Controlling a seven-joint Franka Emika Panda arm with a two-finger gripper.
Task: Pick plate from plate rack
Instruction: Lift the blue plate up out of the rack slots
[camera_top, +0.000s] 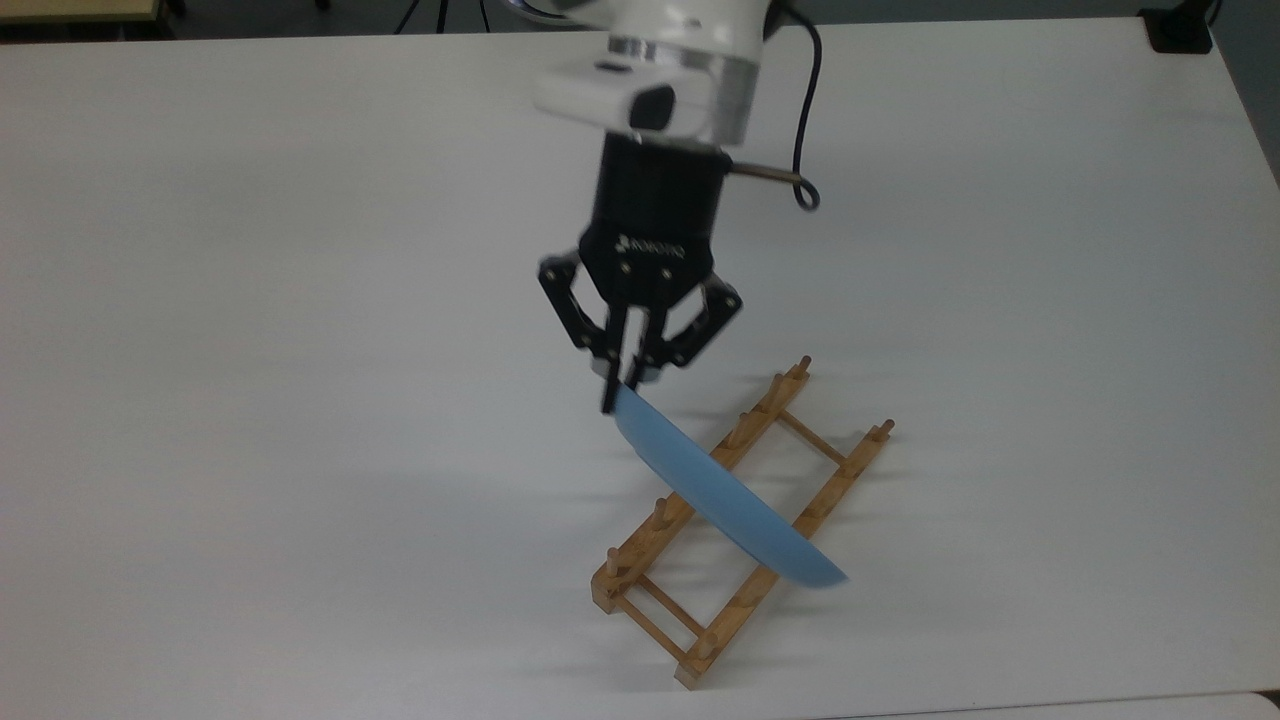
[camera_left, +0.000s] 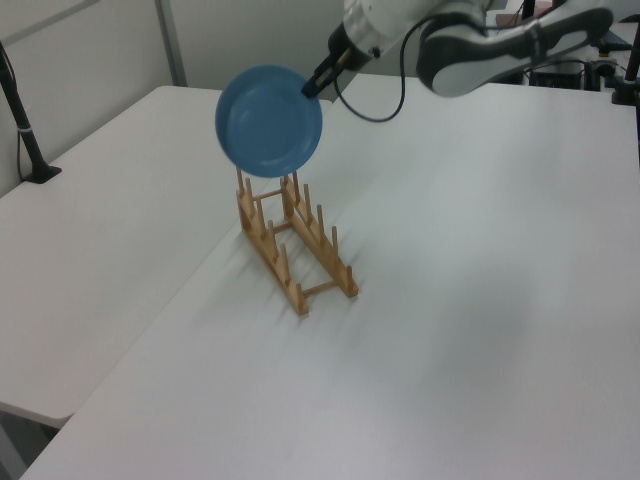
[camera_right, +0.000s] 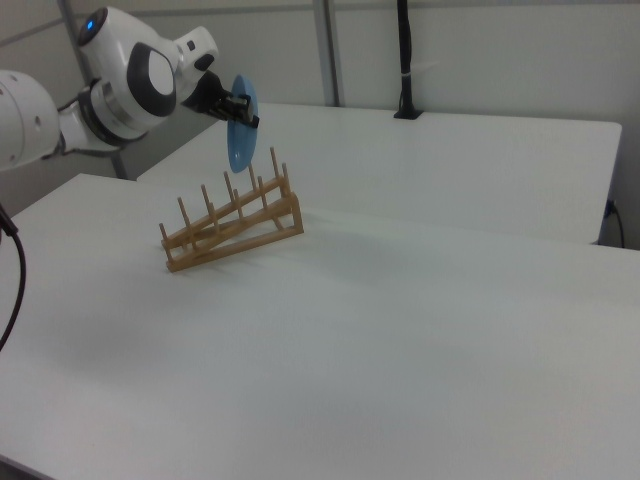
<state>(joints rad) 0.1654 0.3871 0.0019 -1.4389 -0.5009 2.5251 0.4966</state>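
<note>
light: bright and even, we think from above | shadows: soft and gray on the white worktop (camera_top: 300, 300) beside the plate rack (camera_top: 740, 520) | glare: none we can see | blur: top view a bit soft and grainy
</note>
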